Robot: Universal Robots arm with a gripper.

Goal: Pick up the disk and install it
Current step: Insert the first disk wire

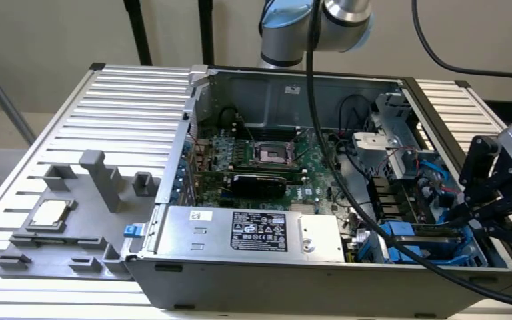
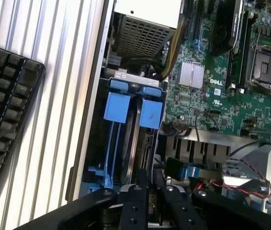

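At the corner of the open computer case (image 1: 265, 287), on the exterior view's right, the disk (image 2: 133, 143) is stood on edge in the drive bay between blue carrier rails (image 2: 116, 106). The jaws are held over the bay, closed narrow on the disk's upper edge.

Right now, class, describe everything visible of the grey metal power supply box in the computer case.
The grey metal power supply box lies flat in the open computer case, along the wall nearest the exterior camera. Its top carries a black label and white sticker. One end is perforated mesh, beside a cable bundle.
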